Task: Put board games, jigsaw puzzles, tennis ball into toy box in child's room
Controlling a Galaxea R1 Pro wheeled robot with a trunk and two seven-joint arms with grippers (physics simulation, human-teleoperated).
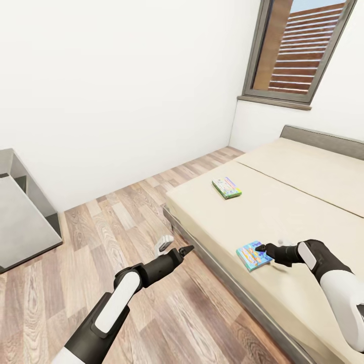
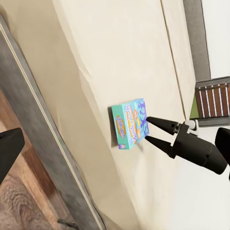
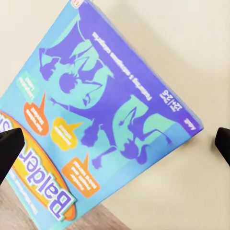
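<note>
Two board games lie on the beige bed (image 1: 303, 202). The blue one (image 1: 254, 255) rests near the bed's front edge, and the green-edged one (image 1: 226, 188) lies farther back toward the wall. My right gripper (image 1: 260, 248) hovers open at the blue box's right side, its fingers pointing at it. In the left wrist view those spread fingers (image 2: 152, 130) point at the blue box (image 2: 130, 123). In the right wrist view the blue cover (image 3: 105, 110) lies between my dark fingertips (image 3: 9, 151). My left gripper (image 1: 187, 249) stands open over the wood floor beside the bed, holding nothing.
A grey table corner (image 1: 20, 222) shows at the left edge. Wood-plank floor (image 1: 126, 212) runs between it and the bed. A small white-grey piece by the bed's edge is part of my left gripper. A shuttered window (image 1: 298, 50) and grey headboard (image 1: 323, 139) stand behind.
</note>
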